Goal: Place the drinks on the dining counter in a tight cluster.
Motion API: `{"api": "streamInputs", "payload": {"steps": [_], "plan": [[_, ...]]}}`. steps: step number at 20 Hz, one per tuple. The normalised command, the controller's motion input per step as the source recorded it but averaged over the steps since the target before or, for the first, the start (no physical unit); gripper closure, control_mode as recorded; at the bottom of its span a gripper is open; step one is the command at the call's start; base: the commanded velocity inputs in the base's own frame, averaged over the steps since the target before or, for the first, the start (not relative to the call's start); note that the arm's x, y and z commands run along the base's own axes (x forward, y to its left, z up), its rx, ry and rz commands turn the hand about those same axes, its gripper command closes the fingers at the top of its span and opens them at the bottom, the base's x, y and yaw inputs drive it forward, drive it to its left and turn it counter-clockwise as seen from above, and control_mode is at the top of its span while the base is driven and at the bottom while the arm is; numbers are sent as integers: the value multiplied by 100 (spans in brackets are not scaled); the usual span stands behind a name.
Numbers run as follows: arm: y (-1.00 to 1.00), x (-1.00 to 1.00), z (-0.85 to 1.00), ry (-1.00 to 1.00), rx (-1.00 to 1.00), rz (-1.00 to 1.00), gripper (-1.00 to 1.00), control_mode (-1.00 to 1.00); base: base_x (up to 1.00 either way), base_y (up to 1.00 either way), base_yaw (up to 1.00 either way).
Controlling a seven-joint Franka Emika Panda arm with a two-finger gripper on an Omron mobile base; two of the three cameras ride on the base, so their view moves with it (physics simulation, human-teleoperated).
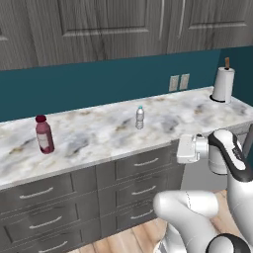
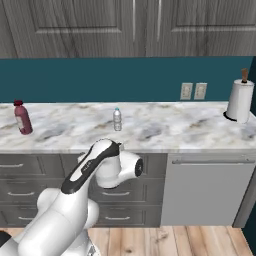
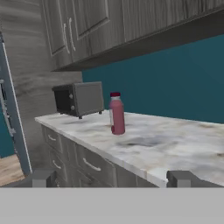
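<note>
Juice (image 3: pixel 117 113): I'm seeing a pink-red bottle, dark cap, standing upright, left on the counter (image 1: pixel 99 133).
Water (image 1: pixel 140 117): clear, small, standing mid-counter.
Gripper (image 3: pixel 112 178): I'm holding it wide open, empty.

Kitchen, marble counter (image 1: pixel 99 133), grey drawers (image 1: pixel 49 212), microwave (image 3: pixel 78 99)

Marble, wood grain and plastic along the teal wall
The worktop (image 1: pixel 99 133) is polished white-grey marble with tan veins; the cupboards (image 1: pixel 99 29) and drawers (image 1: pixel 49 212) show matt grey wood grain with smooth metal handles. The juice bottle (image 1: pixel 44 134) looks like glossy pink-red plastic with a paper label, the water bottle (image 1: pixel 140 117) clear plastic. The floor (image 2: pixel 165 242) is light wood planks, the paper towel roll (image 1: pixel 223 85) matt white
</note>
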Motion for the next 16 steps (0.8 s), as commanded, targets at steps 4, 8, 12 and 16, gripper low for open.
{"api": "streamInputs", "payload": {"steps": [4, 8, 12, 16], "plan": [[0, 0, 0, 0, 0, 0, -100, 100, 73, -34, 5], [0, 0, 0, 0, 0, 0, -100, 100, 57, -44, 14], [0, 0, 0, 0, 0, 0, -100, 100, 56, -48, 6], [0, 0, 0, 0, 0, 0, -100, 100, 60, -35, 4]]}}
